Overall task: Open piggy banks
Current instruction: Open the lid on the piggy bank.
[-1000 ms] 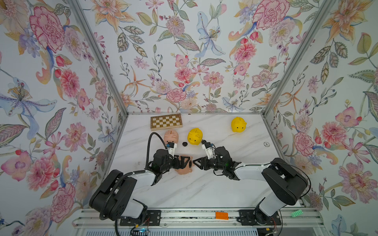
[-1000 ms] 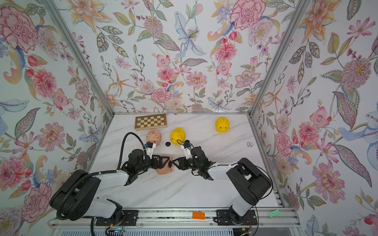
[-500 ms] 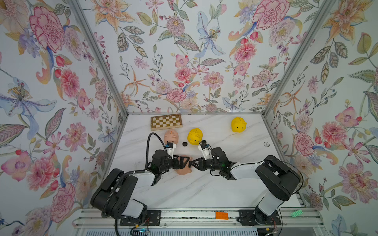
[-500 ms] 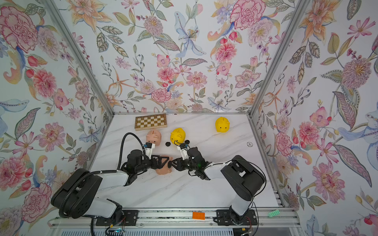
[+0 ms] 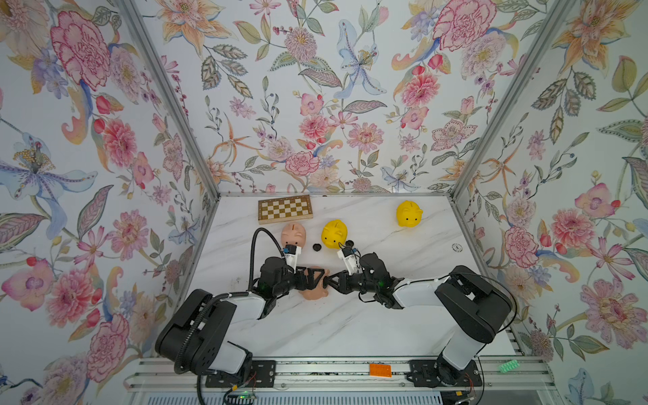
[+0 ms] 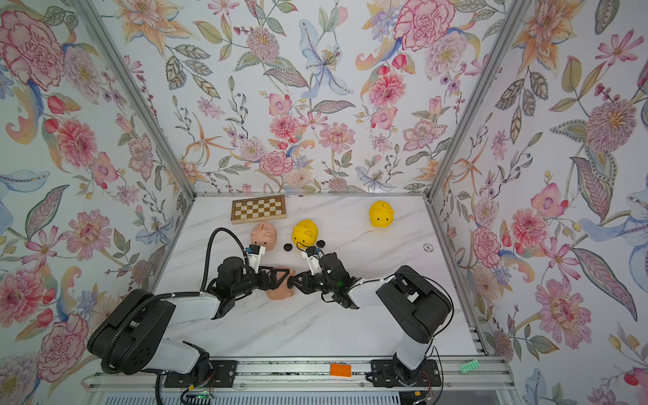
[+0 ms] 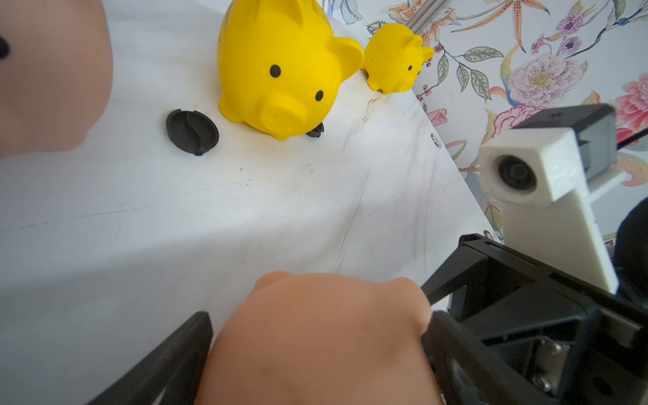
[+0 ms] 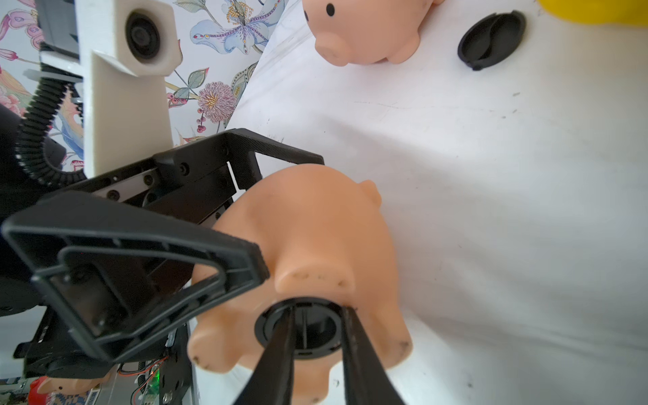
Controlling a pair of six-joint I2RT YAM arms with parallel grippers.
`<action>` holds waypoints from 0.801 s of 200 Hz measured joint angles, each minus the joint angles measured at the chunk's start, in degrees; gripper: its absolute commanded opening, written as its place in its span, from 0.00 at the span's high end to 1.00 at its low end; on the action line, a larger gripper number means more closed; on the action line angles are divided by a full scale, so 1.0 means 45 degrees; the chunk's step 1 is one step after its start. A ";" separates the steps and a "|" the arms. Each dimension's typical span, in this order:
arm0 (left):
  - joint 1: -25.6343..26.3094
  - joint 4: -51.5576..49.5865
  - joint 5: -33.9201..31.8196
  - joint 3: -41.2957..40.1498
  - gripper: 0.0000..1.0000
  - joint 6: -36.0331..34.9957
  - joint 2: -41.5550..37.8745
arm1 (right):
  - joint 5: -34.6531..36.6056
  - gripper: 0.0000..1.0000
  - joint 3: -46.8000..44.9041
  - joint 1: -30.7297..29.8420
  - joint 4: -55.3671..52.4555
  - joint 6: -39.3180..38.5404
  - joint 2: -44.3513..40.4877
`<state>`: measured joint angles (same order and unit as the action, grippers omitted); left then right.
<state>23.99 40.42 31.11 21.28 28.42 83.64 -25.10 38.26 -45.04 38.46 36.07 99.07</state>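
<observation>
In both top views the left gripper (image 5: 315,280) spanned the tipped pink pig (image 5: 313,294) on the table (image 5: 333,326), and the right gripper (image 5: 329,280) met it from the opposite side. The left jaws likely steadied the pig with its belly turned toward that arm. Farther back stood the standing pink pig (image 5: 294,234), the near yellow pig (image 5: 334,234) and the far yellow pig (image 5: 409,214). A loose plug (image 5: 317,247) and a second plug (image 5: 349,243) lay beside the near yellow pig, so two banks were probably open already.

In the left wrist view the tipped pink pig (image 7: 315,343) filled the wide jaws, open around its body.

In the right wrist view the belly plug (image 8: 301,345) faced the camera. The right gripper's fingers (image 8: 280,350) stood partly closed in front of the plug, either side of the ridge, placed to twist or pull. Whether they pinched it could not be told.
</observation>
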 measured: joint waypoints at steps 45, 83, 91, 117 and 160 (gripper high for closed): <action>0.0000 0.0000 0.0005 0.0000 0.02 0.0044 0.0000 | 0.0000 0.76 0.0000 -0.0087 0.0000 0.0000 0.0015; -0.0024 0.0087 0.0000 -0.0053 0.02 0.0097 0.0000 | 0.0015 0.78 0.0039 -0.0291 -0.0029 0.0000 0.0015; -0.0024 0.0097 0.0000 -0.0058 0.02 0.0126 0.0000 | 0.0044 0.78 0.0092 -0.0345 -0.0117 -0.0005 0.0015; -0.0044 0.0151 0.0005 -0.0087 0.02 0.0136 0.0000 | 0.0146 0.78 0.0238 -0.0466 -0.0340 -0.0010 0.0068; -0.0097 0.0189 0.0015 -0.0117 0.02 0.0141 0.0000 | 0.0141 0.87 0.0466 -0.0563 -0.0335 -0.0015 0.0291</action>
<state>23.55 41.28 31.18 20.75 29.06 83.64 -24.47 40.36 -47.57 36.95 36.01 100.38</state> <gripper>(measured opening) 0.983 0.145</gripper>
